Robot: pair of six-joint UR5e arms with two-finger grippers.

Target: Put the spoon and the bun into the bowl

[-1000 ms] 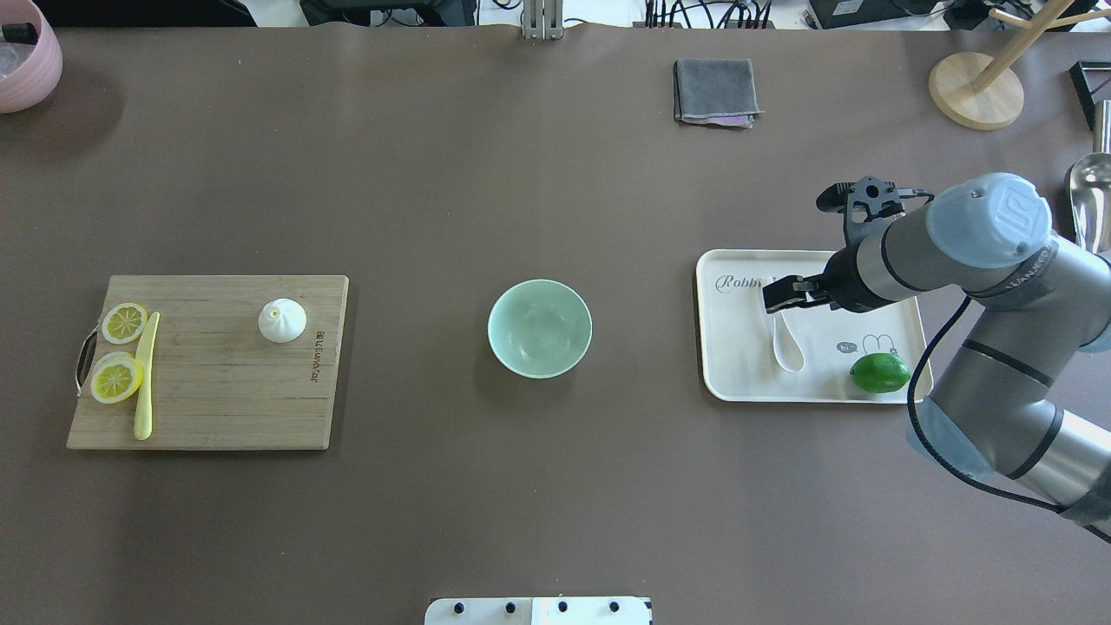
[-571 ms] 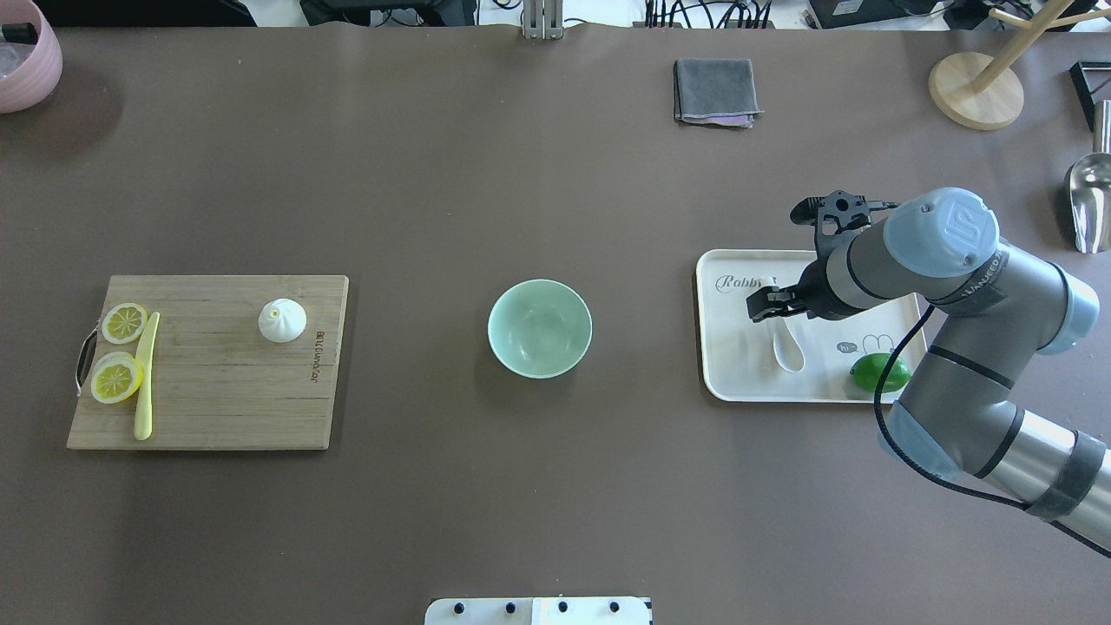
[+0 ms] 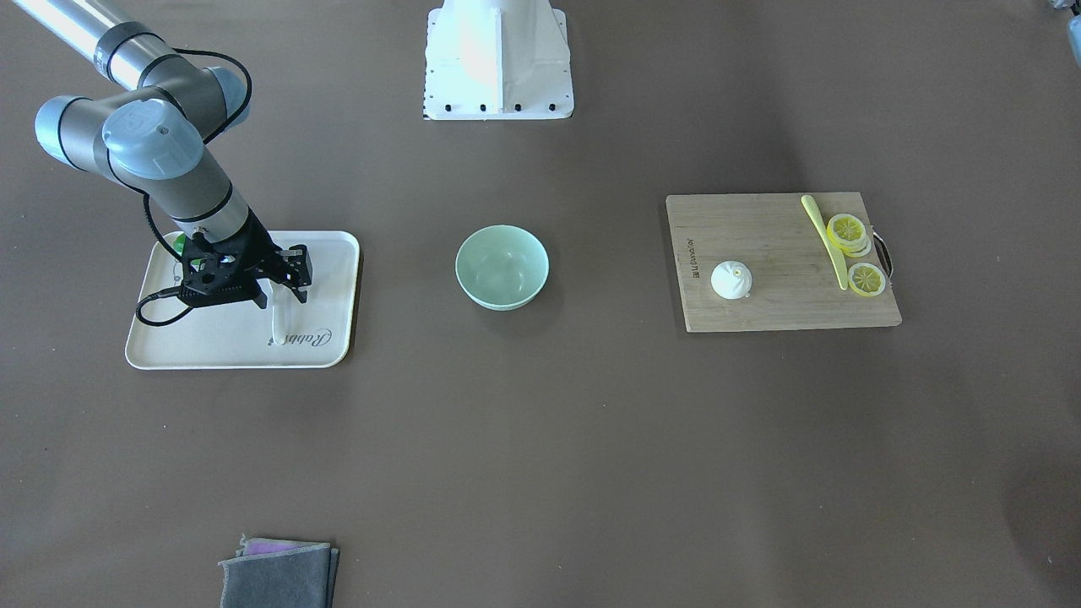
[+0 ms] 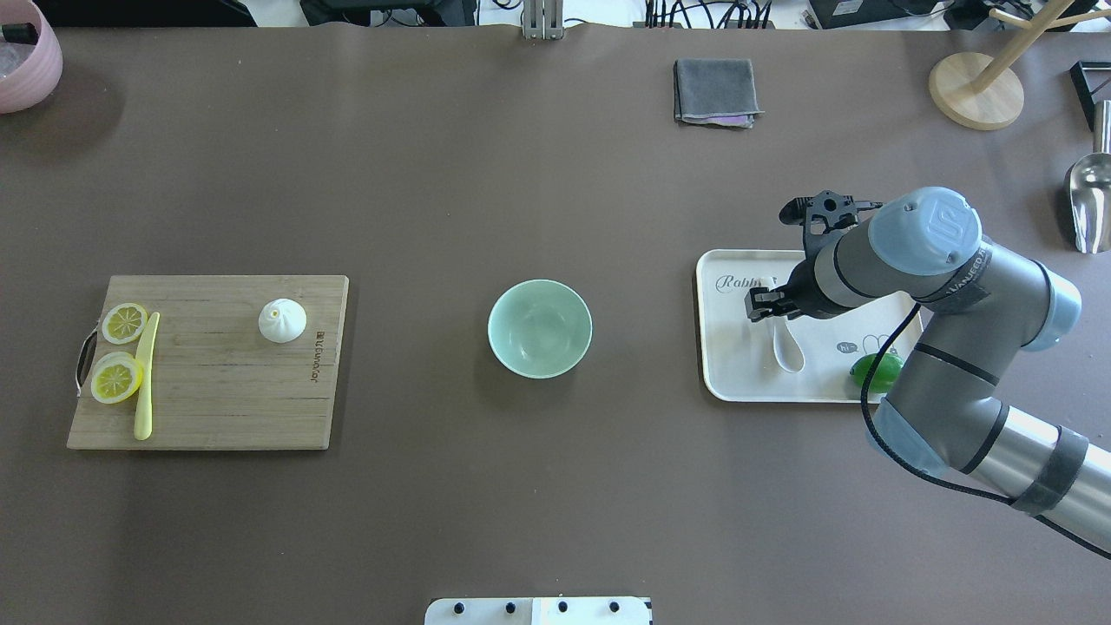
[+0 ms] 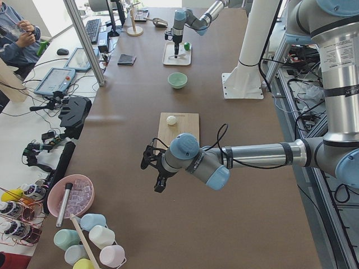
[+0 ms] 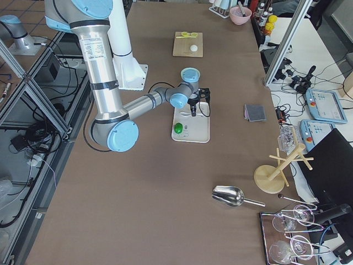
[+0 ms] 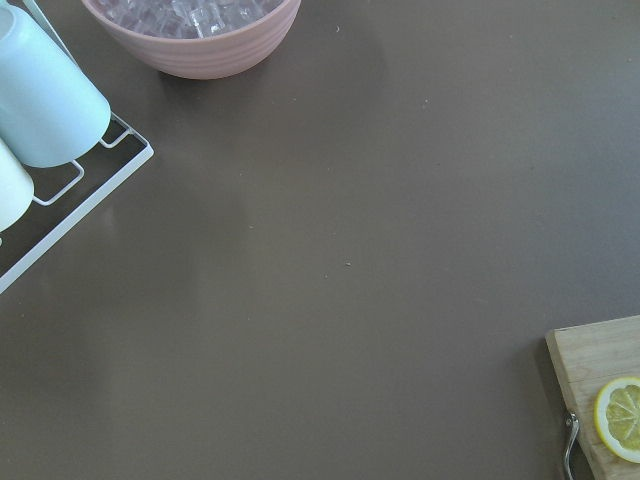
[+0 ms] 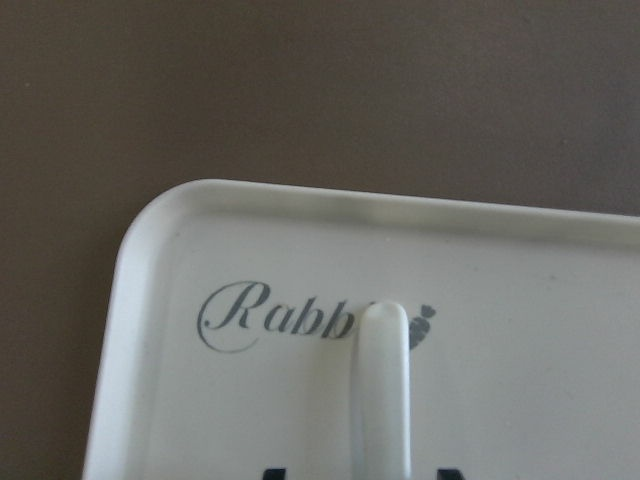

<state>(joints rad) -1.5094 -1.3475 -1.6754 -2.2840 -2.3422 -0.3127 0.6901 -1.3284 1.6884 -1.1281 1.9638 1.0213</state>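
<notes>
Having slid leftward, right claw point(image 4: 767, 311) now straddles spoon point(image 4: 788, 350) handle

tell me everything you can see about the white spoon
The spoon is white and glossy, with a thick rounded handle and a deep oval scoop. It lies flat on the cream tray, handle tip over the printed lettering, scoop toward the robot, apart from the lime. The right gripper hangs over the handle, its fingers open on either side; whether they touch it is unclear.
</notes>
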